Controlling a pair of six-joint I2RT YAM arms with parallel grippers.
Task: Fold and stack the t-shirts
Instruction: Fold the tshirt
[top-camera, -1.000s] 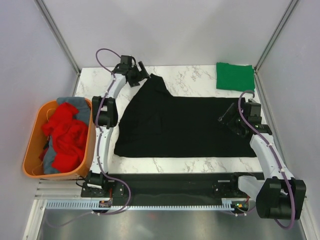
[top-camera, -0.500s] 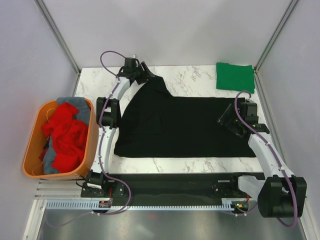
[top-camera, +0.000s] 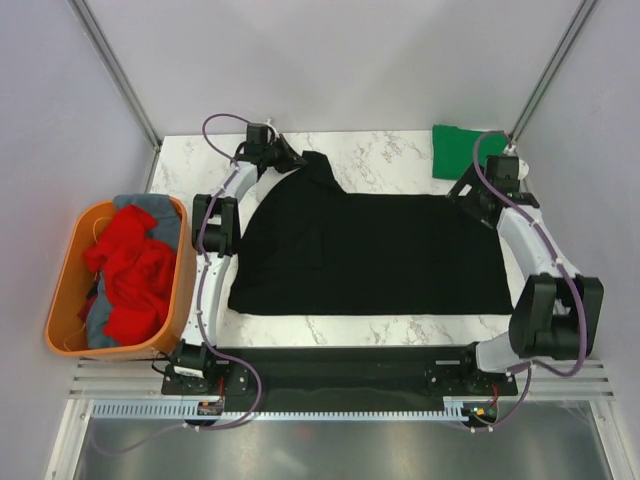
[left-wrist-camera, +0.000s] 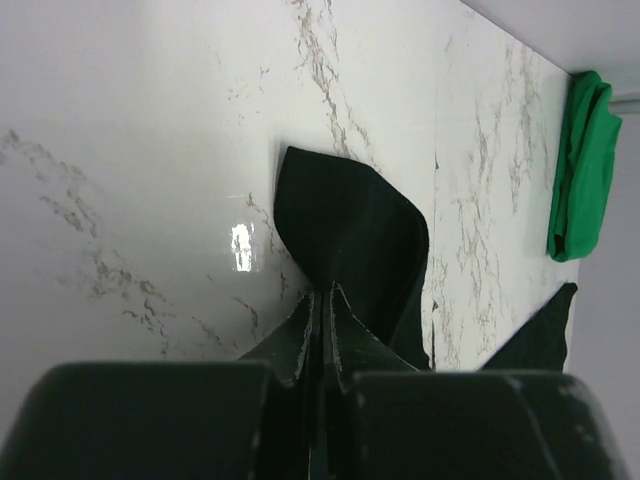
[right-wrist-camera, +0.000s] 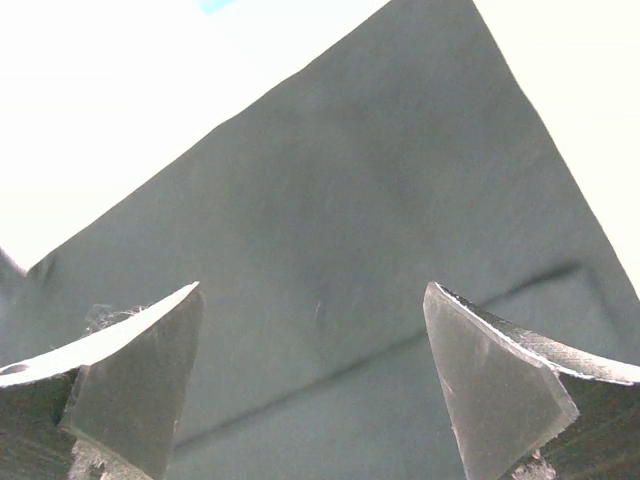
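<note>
The black t-shirt (top-camera: 370, 250) lies spread flat on the marble table. My left gripper (top-camera: 293, 158) is at the shirt's far left sleeve (left-wrist-camera: 350, 225) and is shut on the sleeve cloth, which is pinched between the fingertips (left-wrist-camera: 300, 325). My right gripper (top-camera: 462, 192) hovers open over the shirt's far right corner, with black cloth (right-wrist-camera: 330, 200) below and nothing between its fingers (right-wrist-camera: 140, 370). A folded green t-shirt (top-camera: 465, 152) rests at the far right corner of the table. The red t-shirt (top-camera: 130, 270) and the grey t-shirt (top-camera: 140, 203) are heaped in the tub.
The orange plastic tub (top-camera: 60, 300) stands off the table's left edge. Bare marble (top-camera: 390, 150) shows between the sleeve and the green t-shirt (left-wrist-camera: 580, 170). Walls and frame posts close in the far corners. A black strip runs along the near edge.
My left gripper has reached the black shirt's sleeve and shut on it. My right arm has swung away from me, from the shirt's right side to its far right corner.
</note>
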